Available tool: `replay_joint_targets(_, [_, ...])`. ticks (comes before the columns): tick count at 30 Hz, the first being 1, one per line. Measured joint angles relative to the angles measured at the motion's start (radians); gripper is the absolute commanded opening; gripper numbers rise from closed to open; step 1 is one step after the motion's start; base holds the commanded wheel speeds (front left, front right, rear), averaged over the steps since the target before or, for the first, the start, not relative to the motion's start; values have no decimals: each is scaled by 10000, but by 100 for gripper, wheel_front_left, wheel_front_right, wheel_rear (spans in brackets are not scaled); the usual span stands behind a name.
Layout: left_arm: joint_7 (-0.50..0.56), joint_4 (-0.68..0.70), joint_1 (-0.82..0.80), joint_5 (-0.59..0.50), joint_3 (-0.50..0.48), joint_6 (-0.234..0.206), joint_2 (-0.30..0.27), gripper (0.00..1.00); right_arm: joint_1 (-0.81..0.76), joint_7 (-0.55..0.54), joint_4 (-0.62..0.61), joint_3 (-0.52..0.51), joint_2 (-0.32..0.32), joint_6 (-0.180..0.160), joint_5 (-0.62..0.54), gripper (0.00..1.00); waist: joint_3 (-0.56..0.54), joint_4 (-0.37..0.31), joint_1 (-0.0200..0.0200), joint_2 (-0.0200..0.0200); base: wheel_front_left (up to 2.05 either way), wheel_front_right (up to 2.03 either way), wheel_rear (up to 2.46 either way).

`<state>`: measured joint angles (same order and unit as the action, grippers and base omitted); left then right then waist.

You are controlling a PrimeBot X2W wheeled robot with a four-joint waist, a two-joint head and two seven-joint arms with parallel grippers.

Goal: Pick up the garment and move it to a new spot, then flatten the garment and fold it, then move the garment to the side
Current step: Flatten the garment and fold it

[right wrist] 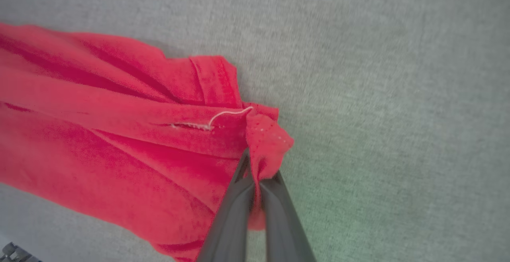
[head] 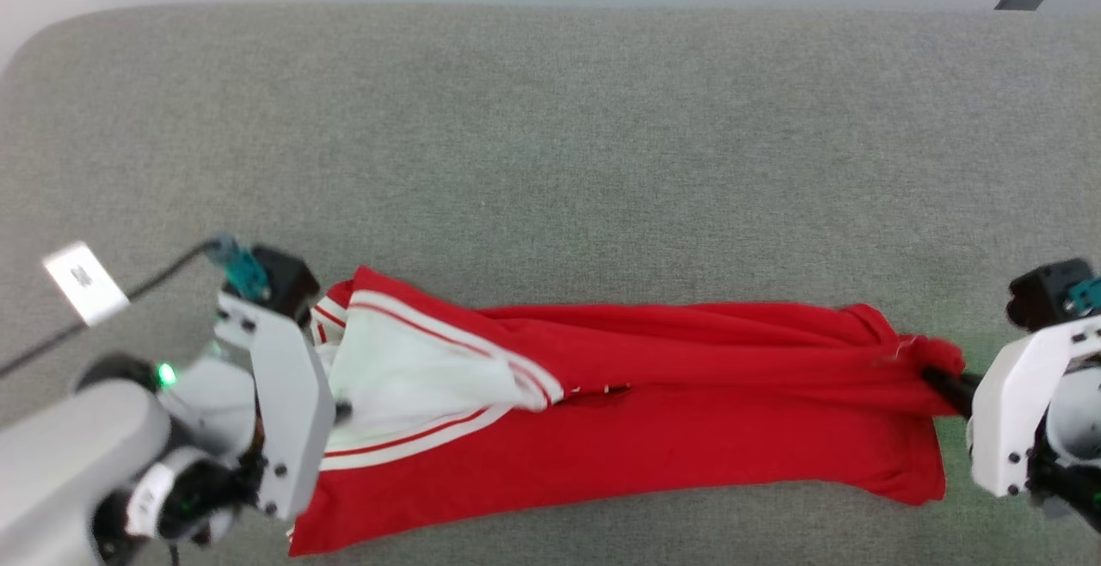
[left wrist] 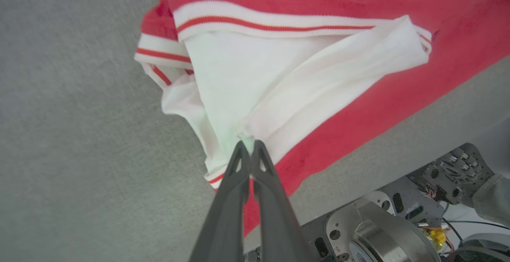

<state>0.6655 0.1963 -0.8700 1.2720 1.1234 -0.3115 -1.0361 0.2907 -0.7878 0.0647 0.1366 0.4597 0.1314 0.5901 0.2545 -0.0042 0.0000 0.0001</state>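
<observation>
Garment [head: 688, 411] in L pincer [left wrist: 247, 144], R pincer [right wrist: 259, 170]; taut?

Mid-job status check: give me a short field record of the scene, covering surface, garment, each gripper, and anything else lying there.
surface: grey fabric surface
garment: red, bunched into a long band stretched between the two grippers; not yet laid flat
left gripper: fingers shut on the white sleeve at the garment's left end
right gripper: fingers shut on a red corner at the garment's right end
other: white tag, left of the left gripper
</observation>
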Motion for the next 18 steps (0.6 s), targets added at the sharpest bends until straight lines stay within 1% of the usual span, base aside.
replay_joint_targets(3, [-128,-272,502,309,178,-8,174,0,-170,48,318,90,-148,0,21,0,-12,-21,0,0,0,0,0])
replay_joint_targets(5, [-182,-598,678,464,249,92,391,0,-169,119,506,215,-196,0,94,0,-26,-29,0,0,0,0,0])
replay_joint_targets(11, [-324,-1804,1026,704,451,598,1016,0,87,311,1057,627,-234,0,261,0,-86,-65,0,-1,0,0,0])
replay_joint_targets(12, [-322,-2017,1032,788,449,660,1062,0,135,314,1085,683,-222,0,263,7,-99,-64,0,0,0,0,0])
replay_joint_targets(13, [-343,-2161,1040,802,447,700,1076,0,178,311,1112,732,-209,0,280,18,-118,-64,0,0,0,0,0])
replay_joint_targets(14, [-479,-2288,1051,800,407,761,1091,14,220,299,1112,788,-192,0,337,40,-141,-65,0,0,0,0,0])
replay_joint_targets(15, [-546,-2376,1054,826,347,813,1114,20,248,297,1081,849,-182,0,418,73,-169,-64,0,0,0,0,0])
replay_joint_targets(16, [-602,-2428,1055,825,326,874,1122,39,265,286,1049,874,-174,0,520,100,-199,-59,0,0,0,0,0])
replay_joint_targets(18, [-792,-2445,1062,802,282,920,1118,100,272,111,951,907,-109,0,734,100,-277,-46,0,0,0,0,0])
